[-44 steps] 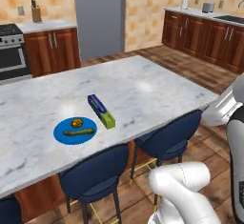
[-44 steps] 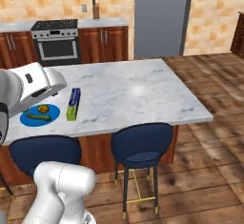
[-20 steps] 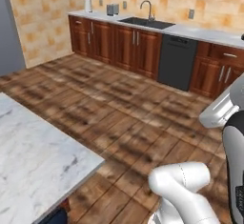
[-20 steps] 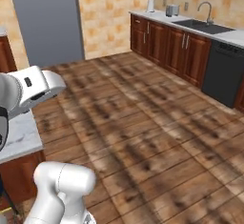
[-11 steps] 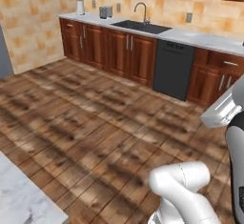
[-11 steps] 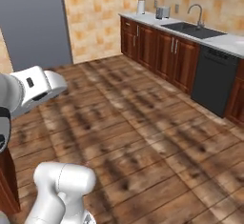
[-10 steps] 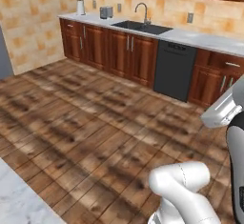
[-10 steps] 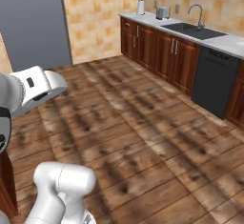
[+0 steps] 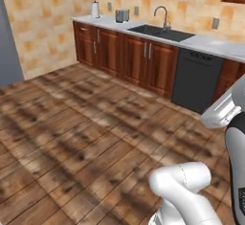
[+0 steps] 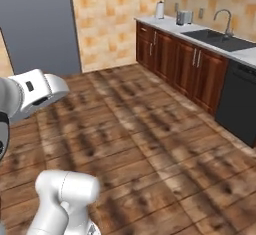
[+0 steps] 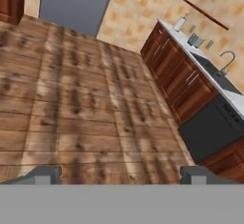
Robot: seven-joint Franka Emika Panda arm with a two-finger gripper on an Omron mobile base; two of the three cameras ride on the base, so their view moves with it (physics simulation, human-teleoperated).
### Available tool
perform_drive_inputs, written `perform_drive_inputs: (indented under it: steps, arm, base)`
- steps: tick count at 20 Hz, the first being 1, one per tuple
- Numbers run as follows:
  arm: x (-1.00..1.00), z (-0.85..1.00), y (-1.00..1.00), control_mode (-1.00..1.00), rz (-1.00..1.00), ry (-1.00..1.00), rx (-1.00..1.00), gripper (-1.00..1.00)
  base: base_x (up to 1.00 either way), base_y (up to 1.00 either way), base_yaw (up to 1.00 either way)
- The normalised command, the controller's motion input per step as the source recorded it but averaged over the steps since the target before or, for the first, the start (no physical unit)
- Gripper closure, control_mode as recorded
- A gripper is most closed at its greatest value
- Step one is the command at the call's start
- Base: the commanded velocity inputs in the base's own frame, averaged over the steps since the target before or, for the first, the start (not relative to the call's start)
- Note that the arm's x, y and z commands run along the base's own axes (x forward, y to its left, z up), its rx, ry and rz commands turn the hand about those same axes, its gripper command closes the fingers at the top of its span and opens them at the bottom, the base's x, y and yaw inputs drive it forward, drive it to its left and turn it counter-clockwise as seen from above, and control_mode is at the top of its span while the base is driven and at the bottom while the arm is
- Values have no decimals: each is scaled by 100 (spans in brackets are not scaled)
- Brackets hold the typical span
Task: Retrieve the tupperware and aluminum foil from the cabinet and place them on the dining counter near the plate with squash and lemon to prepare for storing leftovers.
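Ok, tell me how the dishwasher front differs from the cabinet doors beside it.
The dishwasher front is one flat black panel; the cabinet doors are reddish-brown wood with recessed frames. The doors carry slim vertical metal handles; no handle shows on the dishwasher. Both sit under the same pale worktop.

No words, numbers or signs can be read here. The dark brown wooden cupboards (image 9: 139, 59), the black dishwasher front (image 9: 195, 80) and the small grey toaster (image 9: 122, 15) in the upper middle of the left base view carry no letters. The wooden plank floor (image 10: 150, 144) is plain too.
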Motion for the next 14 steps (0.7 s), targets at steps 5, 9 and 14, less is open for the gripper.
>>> perform_drive_inputs:
  steps: [5, 9, 14]
  arm:
    - [0, 0, 0, 100, 0, 0, 0, -100]
    - [0, 0, 0, 100, 0, 0, 0, -100]
    - [0, 0, 0, 100, 0, 0, 0, -100]
  base:
    - [100, 0, 38]
    - [100, 0, 43]
    - [100, 0, 49]
